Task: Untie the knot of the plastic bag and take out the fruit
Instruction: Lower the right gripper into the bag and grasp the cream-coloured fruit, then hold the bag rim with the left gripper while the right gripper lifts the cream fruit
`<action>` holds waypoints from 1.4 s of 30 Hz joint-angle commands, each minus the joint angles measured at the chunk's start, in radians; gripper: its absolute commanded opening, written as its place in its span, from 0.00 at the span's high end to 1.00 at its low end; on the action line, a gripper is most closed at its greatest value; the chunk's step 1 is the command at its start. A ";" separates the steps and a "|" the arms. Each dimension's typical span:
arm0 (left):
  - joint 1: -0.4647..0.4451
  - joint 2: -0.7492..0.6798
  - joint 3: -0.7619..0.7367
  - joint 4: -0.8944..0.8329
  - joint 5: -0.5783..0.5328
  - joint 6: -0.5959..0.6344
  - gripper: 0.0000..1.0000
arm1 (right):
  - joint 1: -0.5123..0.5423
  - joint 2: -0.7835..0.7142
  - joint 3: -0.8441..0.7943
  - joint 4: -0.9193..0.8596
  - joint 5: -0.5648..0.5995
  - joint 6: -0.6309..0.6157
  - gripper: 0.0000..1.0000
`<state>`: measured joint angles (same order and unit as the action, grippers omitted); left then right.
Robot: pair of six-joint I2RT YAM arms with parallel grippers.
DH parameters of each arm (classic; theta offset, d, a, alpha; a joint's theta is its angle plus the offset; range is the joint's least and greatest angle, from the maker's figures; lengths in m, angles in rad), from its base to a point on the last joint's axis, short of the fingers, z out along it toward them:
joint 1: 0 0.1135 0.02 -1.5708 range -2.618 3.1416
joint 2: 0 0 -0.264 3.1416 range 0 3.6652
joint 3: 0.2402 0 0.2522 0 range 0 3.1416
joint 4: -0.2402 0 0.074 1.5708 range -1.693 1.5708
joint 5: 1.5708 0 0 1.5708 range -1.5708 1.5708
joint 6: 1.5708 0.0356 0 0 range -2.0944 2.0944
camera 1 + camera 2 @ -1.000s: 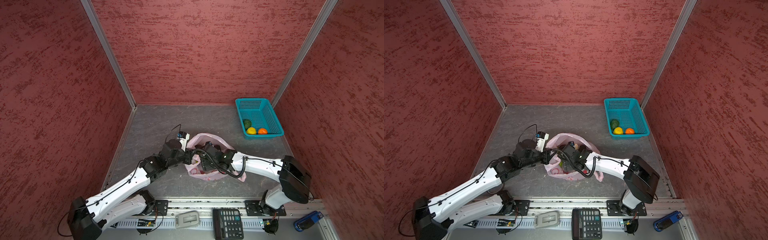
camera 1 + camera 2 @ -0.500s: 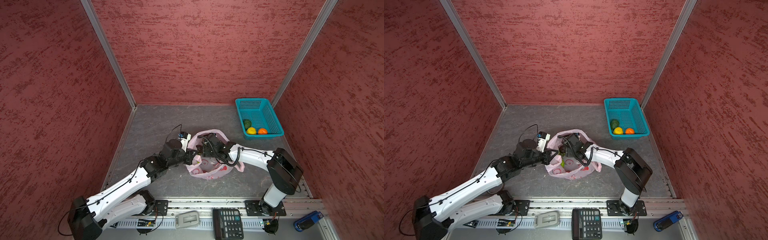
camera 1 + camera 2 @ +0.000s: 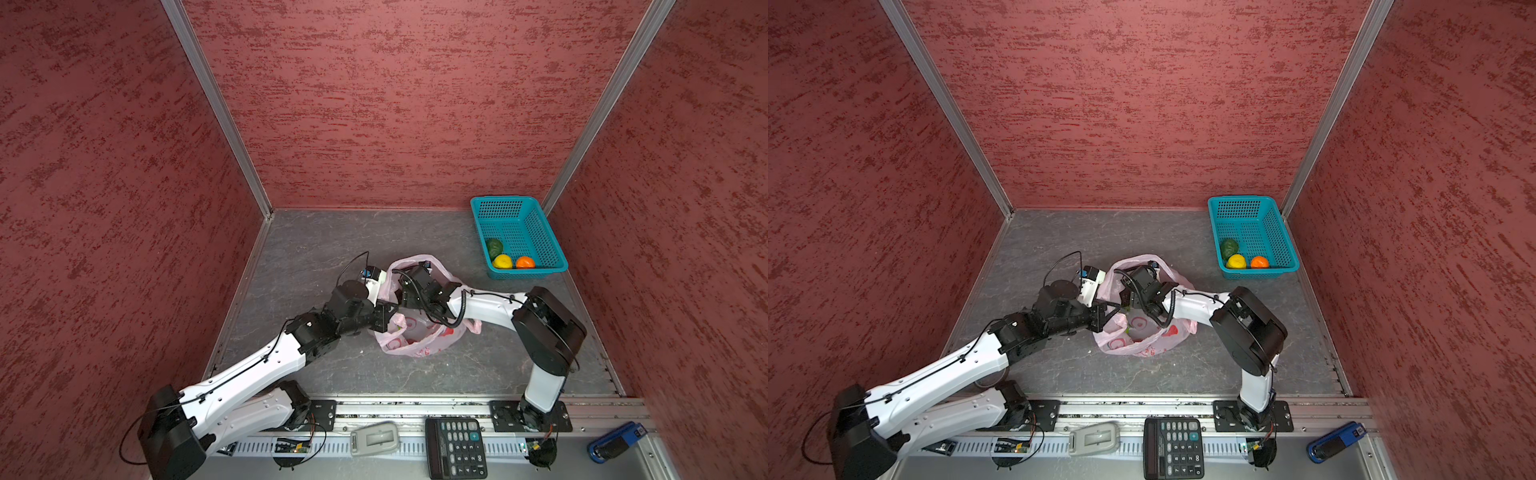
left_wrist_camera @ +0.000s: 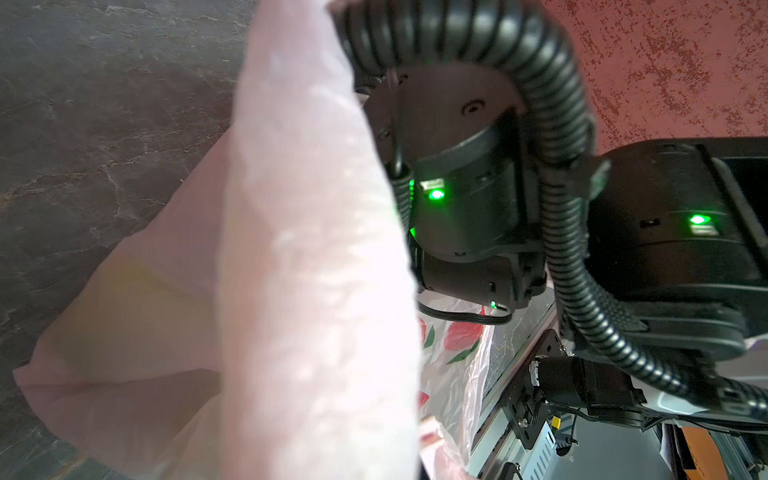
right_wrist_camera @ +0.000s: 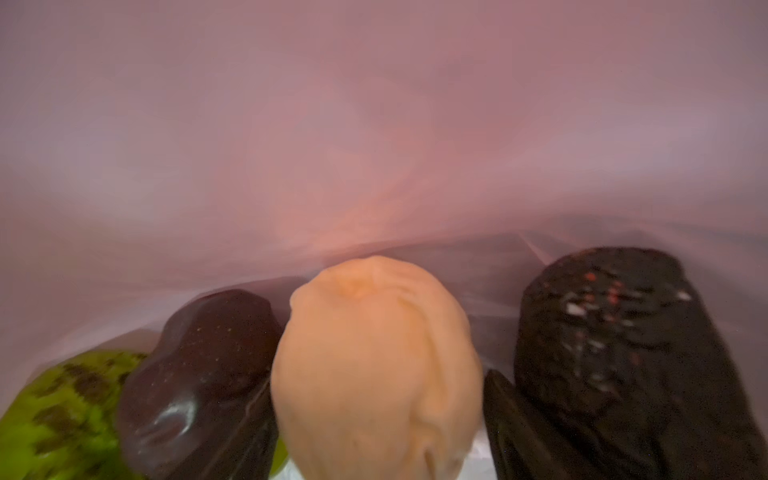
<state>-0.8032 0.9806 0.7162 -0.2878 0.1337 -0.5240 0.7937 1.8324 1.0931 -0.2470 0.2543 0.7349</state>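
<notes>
At nine o'clock on the plastic bag (image 3: 419, 340) rim the left gripper (image 3: 388, 309) was clamped on film, while inside, the right gripper (image 3: 406, 296) jaws stood wide astride the cream fruit (image 5: 374, 365), where the likely risk was fruit squirting sideways or film caught in the pinch.

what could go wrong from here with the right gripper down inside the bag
1. The left gripper pinches only thin film of the plastic bag; if it slips, the mouth may collapse over the right gripper.
2. The cream fruit sits between its jaws with a green fruit crowded close by, so closing could catch film or squeeze it out.
</notes>
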 commanded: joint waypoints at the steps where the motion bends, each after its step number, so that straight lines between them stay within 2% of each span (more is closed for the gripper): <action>1: -0.008 -0.009 -0.013 0.016 0.006 0.001 1.00 | -0.008 0.019 0.016 0.035 0.049 0.026 0.26; 7: -0.019 -0.013 -0.014 0.011 -0.006 -0.001 1.00 | -0.009 0.010 0.009 0.045 0.037 0.022 0.45; 12: -0.021 -0.018 -0.015 0.007 -0.024 -0.003 1.00 | -0.003 -0.042 -0.021 0.048 -0.002 0.019 0.52; 25: -0.015 -0.016 -0.001 0.013 -0.059 0.001 1.00 | 0.118 -0.237 -0.058 -0.090 -0.045 0.013 0.53; 42: 0.013 -0.011 -0.002 0.022 -0.041 0.009 1.00 | 0.195 -0.439 -0.008 -0.290 -0.032 0.055 0.55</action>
<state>-0.7956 0.9752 0.7132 -0.2867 0.0883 -0.5255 0.9741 1.4422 1.0454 -0.4847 0.2134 0.7555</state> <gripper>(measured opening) 0.050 0.627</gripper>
